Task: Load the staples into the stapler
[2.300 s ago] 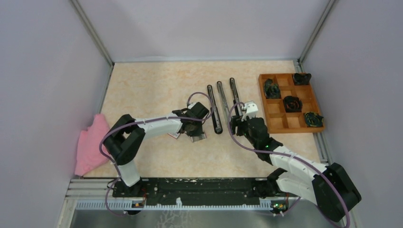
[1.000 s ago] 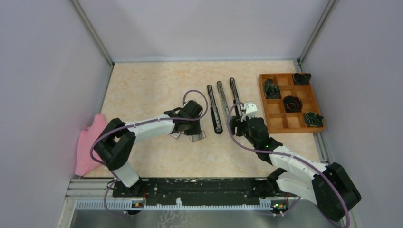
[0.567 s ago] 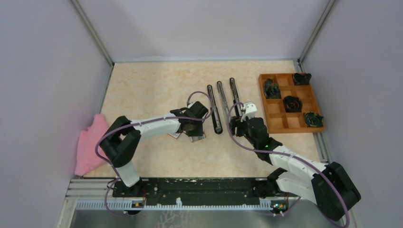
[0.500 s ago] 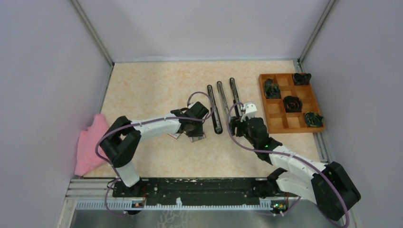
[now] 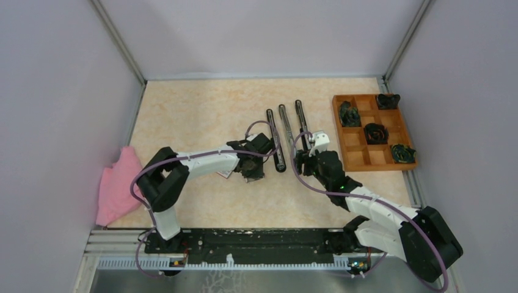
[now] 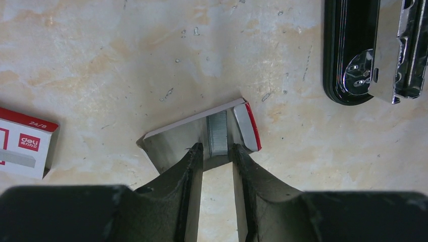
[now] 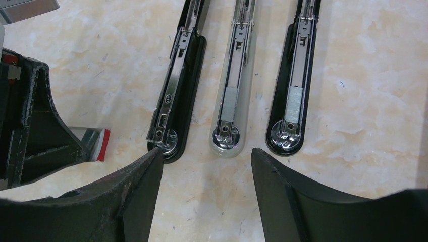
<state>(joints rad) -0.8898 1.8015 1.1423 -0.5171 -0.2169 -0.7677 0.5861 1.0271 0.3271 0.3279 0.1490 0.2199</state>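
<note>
The staples (image 6: pixel 218 132), a small silvery ridged block, lie in an opened grey box tray (image 6: pixel 174 143) with a red-and-white flap. My left gripper (image 6: pixel 217 149) is down at the tray (image 5: pixel 251 171). Its fingertips (image 6: pixel 196 151) stand narrowly apart on either side of the staples' near end, with thin gaps showing. Three opened staplers lie side by side: a black one (image 7: pixel 179 85) (image 6: pixel 353 55), a clear one (image 7: pixel 234 91) and another black one (image 7: pixel 292 85). My right gripper (image 7: pixel 207 151) is wide open and empty just short of their near ends (image 5: pixel 303 160).
A small red-and-white staple box (image 6: pixel 25 148) lies left of the tray. A wooden compartment tray (image 5: pixel 357 160) with dark objects sits at the right. A pink cloth (image 5: pixel 116 186) lies at the left edge. Walls enclose the table.
My left gripper drew back to the left about a second ago, then moved right again over the box tray. The right arm has not moved.
</note>
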